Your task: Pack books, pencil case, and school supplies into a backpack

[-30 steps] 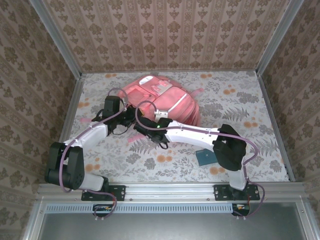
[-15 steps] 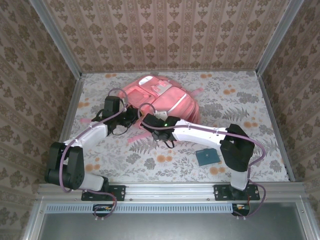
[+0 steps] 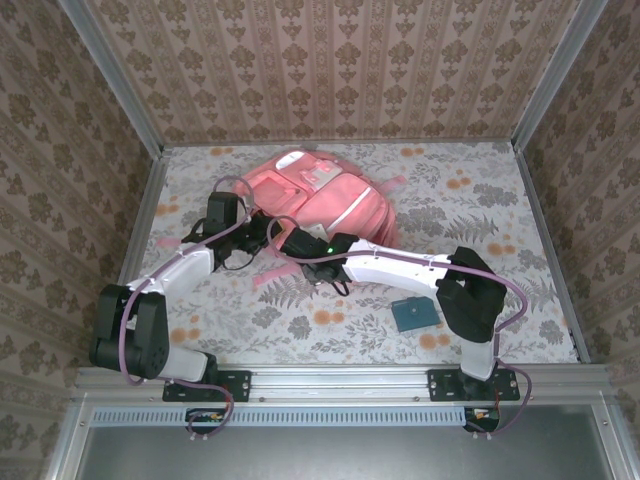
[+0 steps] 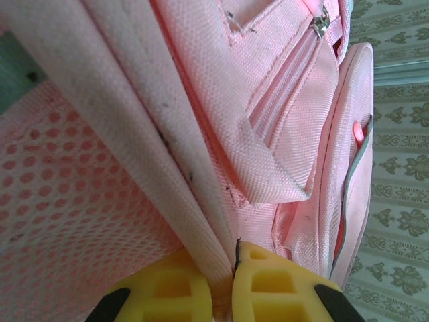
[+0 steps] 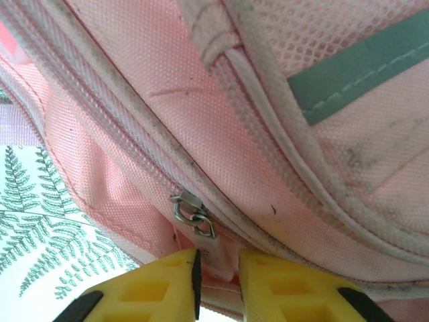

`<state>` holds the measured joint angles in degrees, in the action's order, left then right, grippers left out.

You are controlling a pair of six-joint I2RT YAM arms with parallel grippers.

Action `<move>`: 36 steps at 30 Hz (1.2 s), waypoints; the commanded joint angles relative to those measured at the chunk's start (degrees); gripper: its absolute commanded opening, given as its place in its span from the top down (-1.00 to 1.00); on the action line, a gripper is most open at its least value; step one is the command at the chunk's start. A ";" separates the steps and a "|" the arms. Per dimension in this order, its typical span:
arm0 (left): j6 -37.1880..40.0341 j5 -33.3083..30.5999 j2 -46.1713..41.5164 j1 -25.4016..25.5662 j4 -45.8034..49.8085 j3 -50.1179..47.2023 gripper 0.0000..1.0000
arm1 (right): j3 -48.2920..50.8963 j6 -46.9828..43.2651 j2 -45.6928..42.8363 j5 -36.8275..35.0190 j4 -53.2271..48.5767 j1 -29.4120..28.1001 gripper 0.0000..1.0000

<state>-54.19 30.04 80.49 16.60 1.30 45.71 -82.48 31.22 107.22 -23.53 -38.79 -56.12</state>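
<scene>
- Backpack (image 3: 330, 195): salmon-pink woven nylon, soft and slumped. It lies flat at the far middle of the table (image 3: 480, 200), with white patches on its upper face and a pink strap trailing to the right.
- Table: pale cloth printed with grey-green ferns and orange flowers.
- Backpack, left wrist view: open-hole mesh at left, a grubby pale piped edge running diagonally, and tight-weave pocket panels with a folded flap. A metal zip pull (image 4: 322, 25) sits at the top.
- Left fingers (image 4: 242, 282): yellow moulded blocks with recessed cells, pressed together on the backpack's piped edge. The seam rises from the line where they meet.
- Left arm (image 3: 185, 270): white shell with black joints and a purple cable. It is angled from its near-left base up and rightward, with the wrist at the backpack's near-left edge.
- Backpack, right wrist view: a zip track runs diagonally, with a small metal slider (image 5: 193, 215) just above the fingers. Beyond it lie pale mesh and a grey-teal stripe (image 5: 355, 74).
- Right fingers (image 5: 184, 282): yellow, nearly together, with a slip of pink backpack fabric just below the slider pinched in the narrow gap.
- Right arm (image 3: 400, 265): stretched low and leftward from its near-right base, with the wrist at the backpack's near edge, just beside the left wrist.
- Small teal book (image 3: 415, 314): flat and rectangular, on the table near the right arm's elbow, well apart from the backpack.
</scene>
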 commanded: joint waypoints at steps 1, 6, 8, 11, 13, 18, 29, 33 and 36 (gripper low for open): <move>2.66 -0.43 -2.35 -0.88 0.94 0.95 0.96 | 0.39 -3.27 0.41 -4.63 0.56 0.86 0.62; 2.93 -2.16 -3.18 -1.04 1.69 0.40 0.98 | -0.63 -1.91 -1.00 -10.33 -4.11 0.83 0.87; 3.12 -2.66 -3.32 -1.12 1.86 0.25 0.99 | -0.41 -1.71 -2.02 -10.96 -5.26 0.83 0.89; 3.32 -2.94 -3.28 -1.31 2.02 -0.01 1.00 | 0.89 -2.02 -3.78 -11.01 -5.74 0.92 0.93; 3.32 -3.15 -3.37 -1.55 2.00 -0.15 1.00 | 1.84 -2.45 -4.86 -10.32 -5.86 1.05 0.96; 3.64 -3.33 -3.41 -2.10 2.05 -0.36 1.00 | 5.03 -2.00 -7.58 -7.45 -5.34 2.27 0.97; 2.58 0.70 -3.73 -2.10 0.63 0.25 1.00 | 7.70 0.12 -10.25 13.51 7.13 2.34 0.30; 2.26 1.03 -3.99 -2.01 0.68 0.16 1.00 | 6.87 0.95 -7.40 14.91 9.86 1.72 0.26; 2.25 1.41 -4.02 -2.01 0.70 0.27 1.00 | 4.93 0.65 -4.94 13.52 8.81 1.54 0.28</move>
<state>-52.88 28.71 79.00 14.90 4.21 45.60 -75.50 31.27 99.59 -11.16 -30.79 -54.28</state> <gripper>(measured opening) 0.083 0.361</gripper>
